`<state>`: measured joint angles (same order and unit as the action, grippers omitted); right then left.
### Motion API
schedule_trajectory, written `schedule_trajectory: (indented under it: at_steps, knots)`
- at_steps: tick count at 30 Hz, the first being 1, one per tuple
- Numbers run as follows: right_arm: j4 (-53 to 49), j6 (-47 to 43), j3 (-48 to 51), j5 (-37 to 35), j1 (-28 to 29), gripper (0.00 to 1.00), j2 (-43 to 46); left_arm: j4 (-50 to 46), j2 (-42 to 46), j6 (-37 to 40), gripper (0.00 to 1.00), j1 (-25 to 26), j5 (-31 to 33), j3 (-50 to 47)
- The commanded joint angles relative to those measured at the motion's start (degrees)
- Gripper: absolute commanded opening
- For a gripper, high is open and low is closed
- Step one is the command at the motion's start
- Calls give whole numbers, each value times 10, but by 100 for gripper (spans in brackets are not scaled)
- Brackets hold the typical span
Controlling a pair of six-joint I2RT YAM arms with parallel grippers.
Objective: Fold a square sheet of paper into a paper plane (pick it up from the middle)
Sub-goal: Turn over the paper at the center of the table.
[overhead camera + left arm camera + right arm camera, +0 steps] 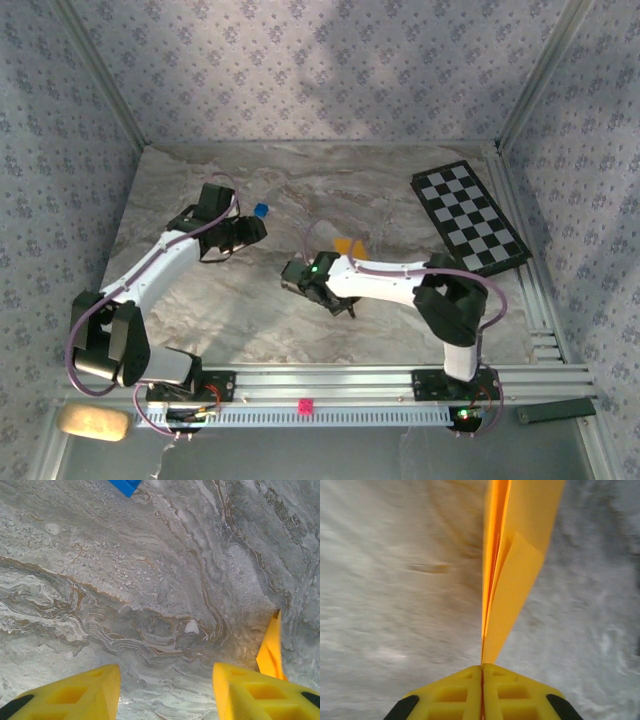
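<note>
The paper plane [520,555] is a narrow folded orange-yellow shape with layered creases, standing on edge and running straight away from my right gripper [481,666], which is shut on its near end. From above, a small orange piece of it [349,245] shows just beyond my right arm [380,278], near the table's middle. My left gripper [166,690] is open over bare marble with nothing between its fingers. It hovers left of the plane, whose tip [270,650] shows at the right of the left wrist view.
A tiny blue cube [261,210] lies just beyond my left gripper [250,230], also seen at the top of the left wrist view [125,485]. A black-and-white checkered board [468,216] lies at the back right. Patterned walls enclose the marble table [220,300].
</note>
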<state>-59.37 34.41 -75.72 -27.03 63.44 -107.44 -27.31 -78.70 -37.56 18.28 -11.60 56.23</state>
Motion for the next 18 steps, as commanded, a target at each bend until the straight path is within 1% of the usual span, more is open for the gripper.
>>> schedule_trajectory:
  at_steps: [1, 4, 7, 9, 12, 14, 18]
  knots:
    - [46, -18, -29, 73, -1, 14, -27, -9, 25, -6, 52, -6, -29, -12]
    - [97, -20, -23, 121, -4, 19, -18, -3, 35, -10, 52, -5, -41, -27]
    - [169, -13, 12, 165, -19, 25, 22, 2, 39, -3, 52, -6, -64, -35]
    - [235, -6, 57, 209, -42, 34, 69, 4, 34, 4, 52, -6, -82, -35]
    - [328, 3, 144, 261, -92, 36, 141, 10, 21, 2, 51, -5, -105, -34]
    - [386, 3, 196, 317, -136, 33, 180, 25, 12, -7, 51, -4, -119, -36]
    - [524, 52, 293, 438, -235, 21, 218, 56, -19, -34, 48, 13, -132, -32]
